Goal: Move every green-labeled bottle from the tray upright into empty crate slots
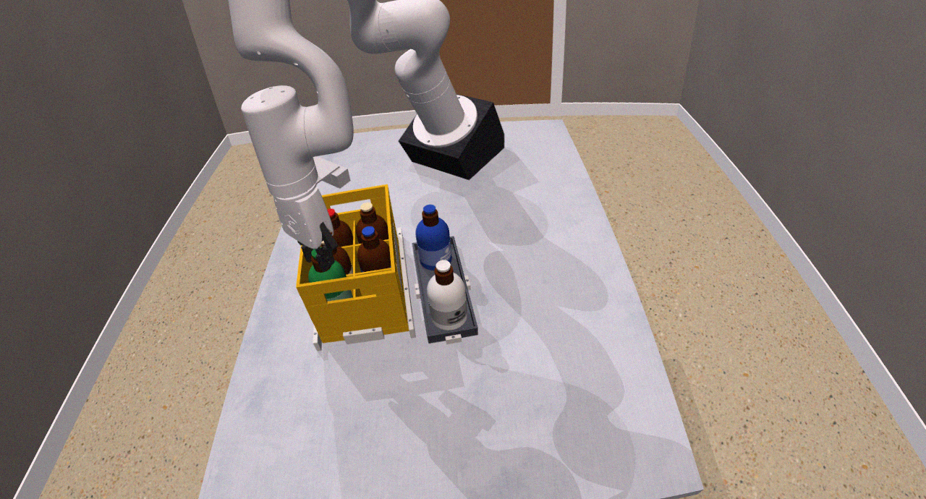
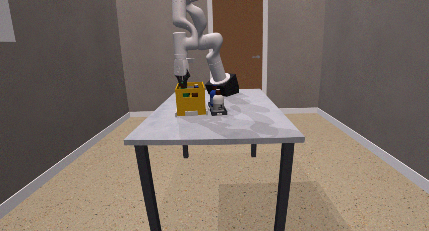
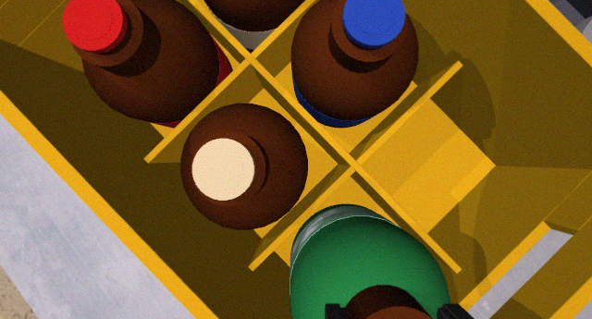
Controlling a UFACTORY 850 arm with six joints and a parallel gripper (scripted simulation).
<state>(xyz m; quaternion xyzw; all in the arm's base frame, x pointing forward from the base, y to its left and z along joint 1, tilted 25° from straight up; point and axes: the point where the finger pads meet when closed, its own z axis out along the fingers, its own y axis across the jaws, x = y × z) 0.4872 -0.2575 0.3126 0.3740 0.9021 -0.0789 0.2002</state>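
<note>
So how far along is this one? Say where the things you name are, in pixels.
Nearly there: no green bottle remains on the tray (image 1: pixel 470 331) (image 2: pixel 222 112). The end effector (image 1: pixel 319 255) (image 2: pixel 182 82) has the green bottle (image 1: pixel 325 277) (image 3: pixel 365 259) by its neck, inside a corner slot of the crate (image 1: pixel 362 312) (image 2: pixel 191 105). Left: seat it, release, withdraw.

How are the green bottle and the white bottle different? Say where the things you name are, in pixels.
The green bottle (image 1: pixel 327 275) (image 3: pixel 365 259) is in the yellow crate (image 1: pixel 362 314) (image 2: pixel 191 105); the white bottle (image 1: pixel 446 299) (image 2: pixel 218 101) stands on the tray (image 1: pixel 432 335) (image 2: pixel 219 112). The claw (image 1: pixel 318 253) (image 2: pixel 182 82) (image 3: pixel 386 310) grips the green bottle's brown neck, while nothing holds the white bottle. Both have brown necks.
</note>
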